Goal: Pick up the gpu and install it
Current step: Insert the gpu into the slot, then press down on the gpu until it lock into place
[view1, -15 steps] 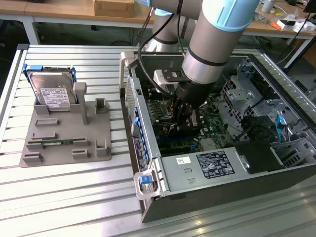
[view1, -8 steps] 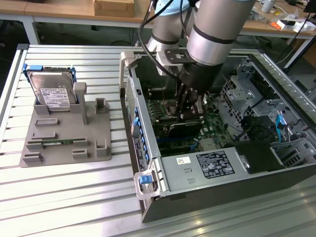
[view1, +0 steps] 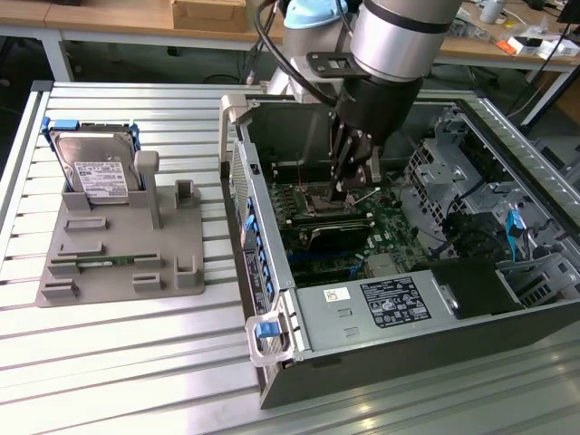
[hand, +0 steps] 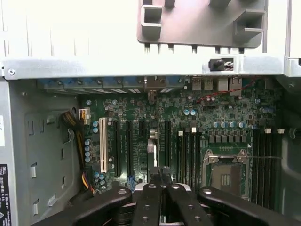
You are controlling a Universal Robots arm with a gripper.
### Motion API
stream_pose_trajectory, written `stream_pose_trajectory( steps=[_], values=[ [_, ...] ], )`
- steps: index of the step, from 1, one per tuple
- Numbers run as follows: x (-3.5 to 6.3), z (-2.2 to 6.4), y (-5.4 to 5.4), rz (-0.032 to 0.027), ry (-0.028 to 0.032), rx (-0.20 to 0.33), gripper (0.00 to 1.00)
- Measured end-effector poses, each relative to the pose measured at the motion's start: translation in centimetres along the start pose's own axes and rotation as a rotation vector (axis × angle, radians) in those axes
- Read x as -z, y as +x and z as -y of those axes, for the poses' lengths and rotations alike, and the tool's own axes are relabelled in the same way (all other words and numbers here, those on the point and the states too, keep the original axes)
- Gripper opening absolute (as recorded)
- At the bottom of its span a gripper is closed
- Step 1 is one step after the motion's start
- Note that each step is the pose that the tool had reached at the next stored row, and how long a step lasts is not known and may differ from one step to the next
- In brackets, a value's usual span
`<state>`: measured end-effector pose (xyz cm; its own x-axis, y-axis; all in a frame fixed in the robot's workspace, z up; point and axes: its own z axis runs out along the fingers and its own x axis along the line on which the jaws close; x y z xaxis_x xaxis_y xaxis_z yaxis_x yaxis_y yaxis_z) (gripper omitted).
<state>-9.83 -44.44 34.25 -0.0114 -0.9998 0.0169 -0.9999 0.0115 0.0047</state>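
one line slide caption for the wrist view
End effector poised above the motherboard inside the open computer case, near its expansion slots.

bright overhead light glares off the ribbed metal table [view1: 136, 362], while the open computer case [view1: 362, 313] interior sits in shadow.

A ribbed silver metal desk [view1: 118, 362] reflects bright overhead light, while behind it a wooden workbench [view1: 109, 18] on white legs stands over a dark floor [view1: 136, 63].

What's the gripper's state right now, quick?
Gripper: jaws closed on nothing, above the green motherboard.
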Motion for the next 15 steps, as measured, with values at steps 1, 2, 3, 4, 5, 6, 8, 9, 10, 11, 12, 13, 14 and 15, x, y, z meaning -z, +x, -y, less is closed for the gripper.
stream_pose_trajectory(
  steps=[1, 2, 3, 4, 5, 6, 8, 9, 10, 11, 12, 13, 14, 15],
  values=[
    [0.05, -0.12, 0.0, -0.0001, 0.0002, 0.0, 0.11],
    [0.05, -0.12, 0.0, 0.0, 0.0003, 0.0, 0.11],
    [0.06, -0.12, 0.0, -0.0001, 0.0002, 0.0, 0.11],
    [0.06, -0.13, 0.0, -0.0002, 0.0002, 0.0, 0.11],
    [0.06, -0.13, 0.0, -0.0001, 0.0002, 0.0, 0.11],
    [0.05, -0.13, 0.0, -0.0001, 0.0003, 0.0, 0.11],
    [-0.3, -0.29, 0.0, -0.0001, 0.0002, 0.0, 0.11],
    [-0.6, -0.32, 0.0, 0.0, 0.0003, 0.0, 0.11],
    [-0.95, -0.33, 0.0, -0.0001, 0.0003, 0.0, 0.11],
    [-1.44, -0.42, 0.0, -0.0001, 0.0002, 0.0, 0.11],
    [-1.79, -0.49, -0.1, -0.0002, 0.0002, 0.0, 0.11],
    [-2.04, -0.58, -0.1, -0.0001, 0.0002, 0.0, 0.11],
    [-2.3, -0.64, -0.1, 0.0, 0.0003, 0.0, 0.11],
    [-2.7, -0.7, -0.1, 0.0, 0.0002, 0.0, 0.11]
  ],
)
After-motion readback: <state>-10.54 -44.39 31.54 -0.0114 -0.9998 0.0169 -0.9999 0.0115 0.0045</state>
